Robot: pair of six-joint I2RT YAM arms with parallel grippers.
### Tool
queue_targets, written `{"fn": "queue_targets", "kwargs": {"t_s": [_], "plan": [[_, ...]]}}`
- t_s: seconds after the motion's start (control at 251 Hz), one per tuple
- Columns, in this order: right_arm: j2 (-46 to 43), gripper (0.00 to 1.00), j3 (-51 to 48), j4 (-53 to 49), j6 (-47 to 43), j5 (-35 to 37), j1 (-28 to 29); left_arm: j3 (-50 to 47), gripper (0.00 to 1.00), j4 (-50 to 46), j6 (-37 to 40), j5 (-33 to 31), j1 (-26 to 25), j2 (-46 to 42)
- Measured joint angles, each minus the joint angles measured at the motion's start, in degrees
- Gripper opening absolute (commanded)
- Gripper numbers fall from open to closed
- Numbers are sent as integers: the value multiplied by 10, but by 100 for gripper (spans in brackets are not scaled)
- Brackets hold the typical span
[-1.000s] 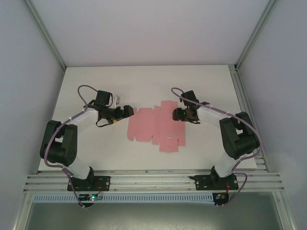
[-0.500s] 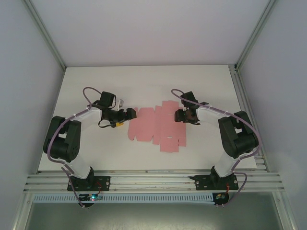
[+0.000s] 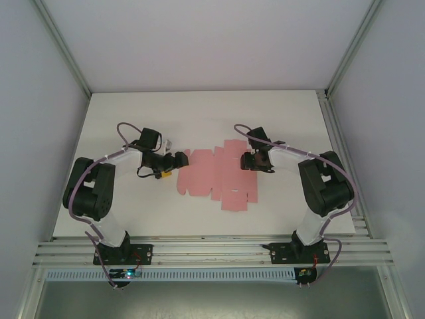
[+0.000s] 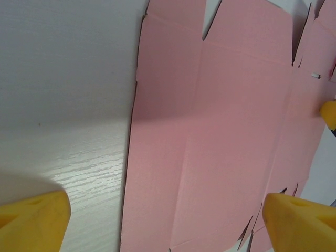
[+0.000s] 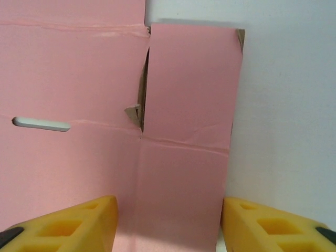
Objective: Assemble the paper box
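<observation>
Edges left gripper (image 3: 178,158) nearer paper box (image 3: 206,174); has its jaws wide apart and those of right gripper (image 3: 247,161) half open, empty, card between.

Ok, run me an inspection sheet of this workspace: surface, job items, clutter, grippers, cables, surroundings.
Surface: white table, faint wood grain.
Job's things: paper box, a flat pink die-cut sheet, unfolded.
Clutter: nothing seen.
Grippers: left gripper, jaws open across the sheet's left edge; right gripper, jaws open across a right-hand flap.
Cables: purple cable looped along each arm.
Surroundings: pale walls; metal rail at the near edge.
</observation>
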Motion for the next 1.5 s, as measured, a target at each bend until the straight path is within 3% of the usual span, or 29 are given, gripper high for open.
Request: {"fn": "queue_targets", "kwargs": {"t_s": [0.487,0.666,0.966,1.257,1.501], "plan": [[6,48,3,-1,11,20,7,-1,90,59,-38,90,-9,25],[3,48,-5,12,16,23,7,-31,88,150,-87,137,-10,19],[-1,47,-17,32,25,23,6,-94,65,334,-193,182,-10,-40],[-4,48,-25,52,30,19,5,-100,61,435,-233,192,-29,-37],[-5,48,-33,68,30,9,-2,-100,61,615,-314,200,-56,17]]}}
